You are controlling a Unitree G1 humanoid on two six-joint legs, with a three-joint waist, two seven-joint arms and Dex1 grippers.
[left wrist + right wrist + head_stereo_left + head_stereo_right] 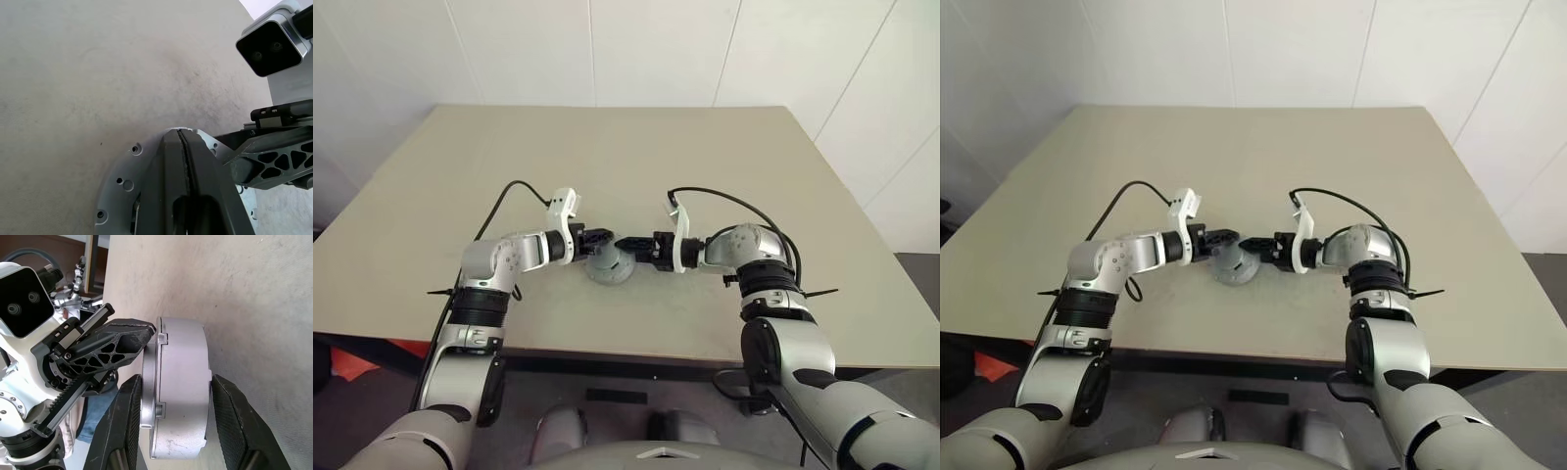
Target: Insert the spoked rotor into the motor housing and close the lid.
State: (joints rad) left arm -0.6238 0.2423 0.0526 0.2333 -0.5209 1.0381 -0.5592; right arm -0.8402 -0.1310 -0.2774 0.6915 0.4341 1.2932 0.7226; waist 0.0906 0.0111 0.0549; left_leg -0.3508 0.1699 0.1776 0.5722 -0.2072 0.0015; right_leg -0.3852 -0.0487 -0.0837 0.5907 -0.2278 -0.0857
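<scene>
- The motor housing (183, 387) is up in the air between the two arms, just above the desk (626, 157). It lies about flat, not on its edge.
- The lid (148, 396) looks like it is already on the housing. It is the thin grey disc pressed against one face. A thin seam shows between them.
- I cannot see the spoked rotor, so I think it is already inside.
- The left pincer (183, 156) is squeezed shut, with its tips on top of the lid near the rim. Its two fingers are pressed close together with only a thin line between them.
- The right pincer (171, 396) has one finger on each flat side of the housing and lid. Its fingers touch the metal on both sides, so they are already pinching.
- The step in hand looks like pressing the lid fully shut.
- To do it well, the right pincer should squeeze slowly and straight, one finger on the lid and one on the back of the housing.
- The left pincer should stay steady on top of the lid so the housing does not twist or slip.
- Watch the seam. If it looks wider on one side, the lid is tilted. Stop and line it up first.
- Keep everything low over the desk in case it drops.
</scene>
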